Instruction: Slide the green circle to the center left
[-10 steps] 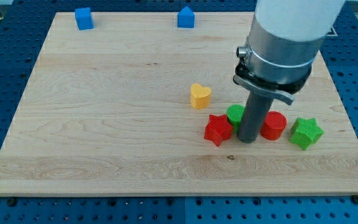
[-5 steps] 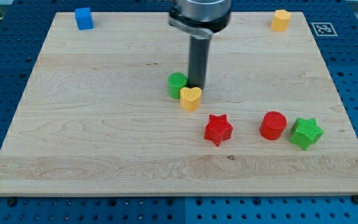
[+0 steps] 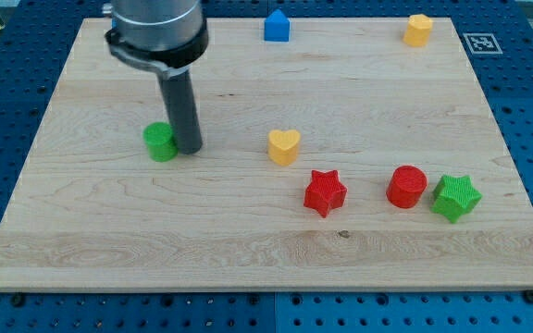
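The green circle (image 3: 159, 141) lies on the wooden board (image 3: 109, 222) at the view's left, about mid-height. My tip (image 3: 189, 148) stands right against the circle's right side, touching it. The dark rod rises from there up to the arm's grey body at the view's top left.
A yellow heart (image 3: 284, 146) lies near the middle. A red star (image 3: 325, 192), a red circle (image 3: 406, 186) and a green star (image 3: 455, 197) stand in a row at the lower right. A blue block (image 3: 277, 26) and a yellow block (image 3: 419, 30) sit at the top edge.
My tip has moved left across the board, pushing the green circle from beside the yellow heart to the left side. The heart stays put. The arm now hides the top-left blue block.
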### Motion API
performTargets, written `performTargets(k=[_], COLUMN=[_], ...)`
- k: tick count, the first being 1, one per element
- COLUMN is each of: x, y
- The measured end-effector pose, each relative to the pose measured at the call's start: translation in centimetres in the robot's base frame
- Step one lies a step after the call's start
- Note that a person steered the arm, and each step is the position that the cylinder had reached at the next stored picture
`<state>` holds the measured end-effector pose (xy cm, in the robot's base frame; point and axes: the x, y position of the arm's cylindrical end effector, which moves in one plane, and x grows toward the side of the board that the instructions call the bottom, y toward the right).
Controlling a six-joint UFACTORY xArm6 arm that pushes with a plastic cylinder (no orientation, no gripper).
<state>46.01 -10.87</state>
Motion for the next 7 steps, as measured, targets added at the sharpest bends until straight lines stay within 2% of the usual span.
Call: performTargets(k=[1, 3, 5, 7], x=[2.8, 3.0, -0.9, -1.0], y=[-2.0, -4.3, -4.3, -2.7])
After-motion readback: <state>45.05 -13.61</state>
